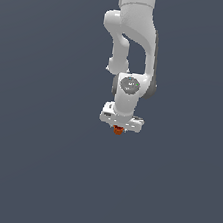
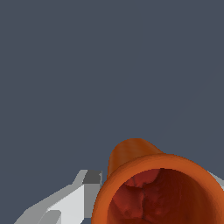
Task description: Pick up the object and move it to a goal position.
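exterior view: white arm [image 1: 135, 31] hangs down over a plain dark grey floor [image 1: 23, 171]. gripper [image 1: 119, 129] points down, with the orange-red cup [image 1: 118, 130] sitting between its fingers, closed on it. wrist view: cup [image 2: 153, 188] fills the near field, hollow mouth toward the camera; one grey finger [image 2: 72, 199] just beside it.

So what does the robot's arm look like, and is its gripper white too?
The arm is smooth and white with rounded, chunky segments and dark grey bands at some joints. Near the wrist sits a round grey disc with a greenish tint. The gripper is white too, a wide, boxy bar. In the wrist view one finger looks pale grey and angular. No cables or writing show.
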Robot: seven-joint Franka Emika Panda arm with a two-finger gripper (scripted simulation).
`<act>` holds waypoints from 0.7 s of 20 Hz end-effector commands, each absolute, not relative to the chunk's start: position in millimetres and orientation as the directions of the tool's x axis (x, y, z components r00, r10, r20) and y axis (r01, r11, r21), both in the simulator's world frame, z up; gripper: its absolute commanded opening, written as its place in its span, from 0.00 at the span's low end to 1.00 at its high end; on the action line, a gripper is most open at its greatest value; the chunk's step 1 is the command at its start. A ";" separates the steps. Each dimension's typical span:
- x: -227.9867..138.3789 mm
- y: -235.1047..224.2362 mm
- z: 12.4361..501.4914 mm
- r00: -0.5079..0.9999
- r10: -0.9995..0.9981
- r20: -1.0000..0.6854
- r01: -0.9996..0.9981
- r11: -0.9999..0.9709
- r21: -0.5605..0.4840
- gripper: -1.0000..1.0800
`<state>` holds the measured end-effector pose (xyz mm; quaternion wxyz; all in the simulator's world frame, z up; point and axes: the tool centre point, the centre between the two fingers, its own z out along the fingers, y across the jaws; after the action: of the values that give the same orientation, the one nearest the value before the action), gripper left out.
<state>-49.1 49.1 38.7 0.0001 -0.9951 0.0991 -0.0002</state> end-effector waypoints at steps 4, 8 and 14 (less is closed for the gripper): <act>-44.2 46.2 39.6 0.980 -0.197 0.000 -0.197 -0.980 0.000 0.00; -33.3 39.8 41.6 0.980 -0.197 0.000 -0.197 -0.980 0.000 0.00; -6.8 24.4 46.7 0.980 -0.197 0.000 -0.197 -0.980 0.000 0.00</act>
<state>-14.5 28.9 44.8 0.0000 -0.9951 0.0990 0.0003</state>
